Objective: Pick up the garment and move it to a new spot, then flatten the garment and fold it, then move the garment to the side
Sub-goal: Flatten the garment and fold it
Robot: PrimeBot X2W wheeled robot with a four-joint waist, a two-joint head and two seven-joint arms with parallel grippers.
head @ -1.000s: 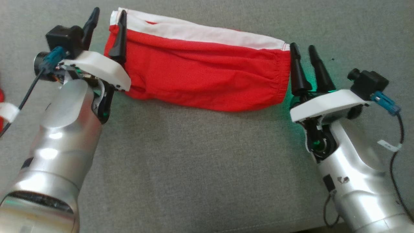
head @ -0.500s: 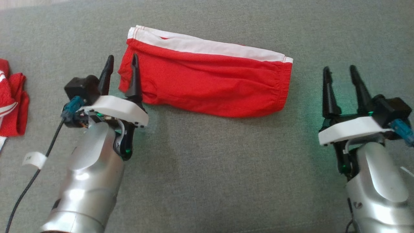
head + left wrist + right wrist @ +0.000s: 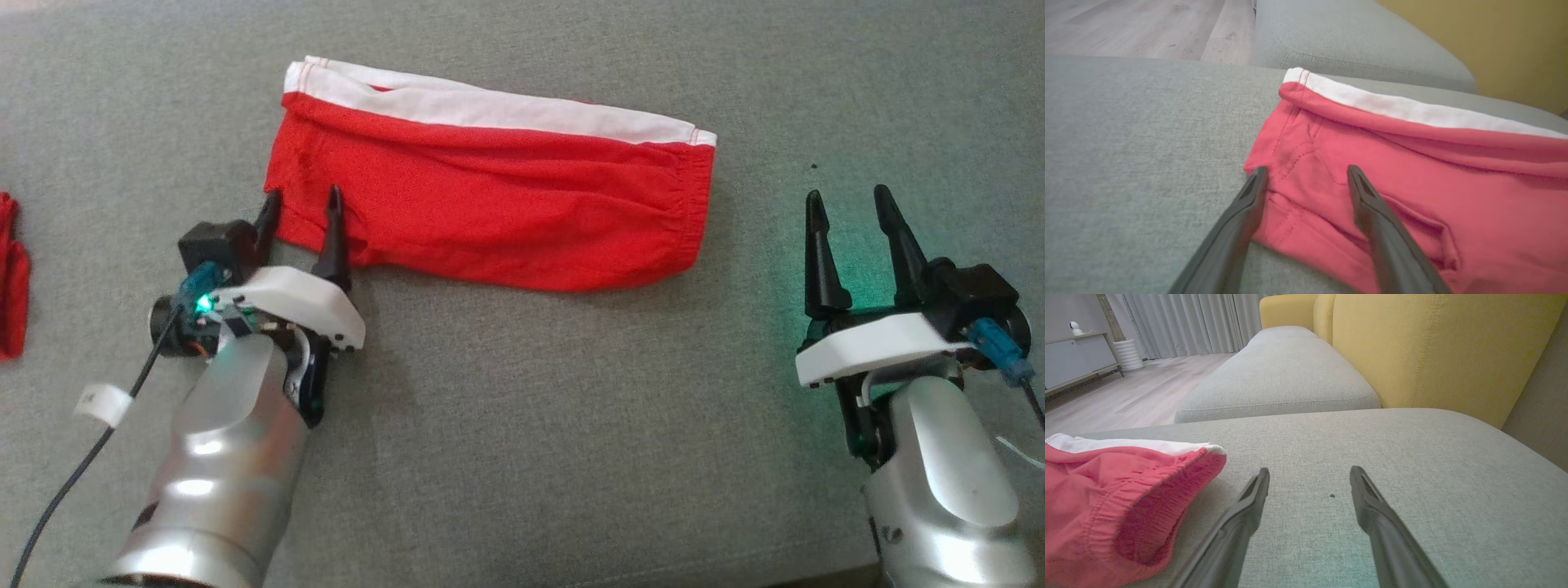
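The folded red fabric garment with a white band (image 3: 490, 204) lies flat on the grey woven sofa cushion (image 3: 522, 425), toward twelve o'clock in the head view. The left gripper (image 3: 303, 196) is spread wide and empty at the garment's eight-o'clock corner (one finger over the cloth, one at its edge). The right gripper (image 3: 847, 194), likewise spread and empty, sits apart at the garment's four o'clock.

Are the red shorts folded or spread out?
Folded: the red shorts lie doubled into one long band, white stripe along one edge.

Red, white-banded garment (image 3: 490, 204); grey cushion (image 3: 522, 425)
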